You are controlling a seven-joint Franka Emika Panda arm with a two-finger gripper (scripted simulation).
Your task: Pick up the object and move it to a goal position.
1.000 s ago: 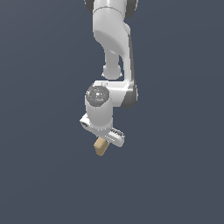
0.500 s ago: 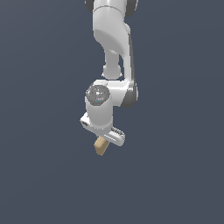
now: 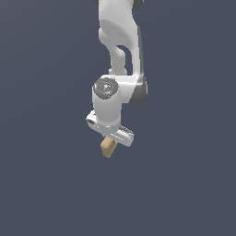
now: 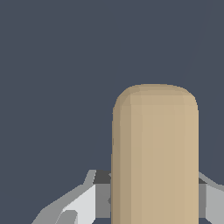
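Gripper still (image 3: 109, 140) clamps tan block (image 3: 108, 147), slightly raised

A flat, dark slate-blue ground (image 3: 41, 184) fills both views from edge to edge; it shows no edge, seam or marking; whether it is a floor or merely a backdrop cannot be told.

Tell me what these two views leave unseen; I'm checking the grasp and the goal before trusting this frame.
- Fingertip contact: in the exterior view the gripper body covers where the fingers meet the tan block; in the wrist view the block itself fills the gap.
- Block's gripped end: cut off by the wrist view's edge.
- Goal position: no marker shows in either view.
- Arm base: cut off by the exterior view's upper edge.
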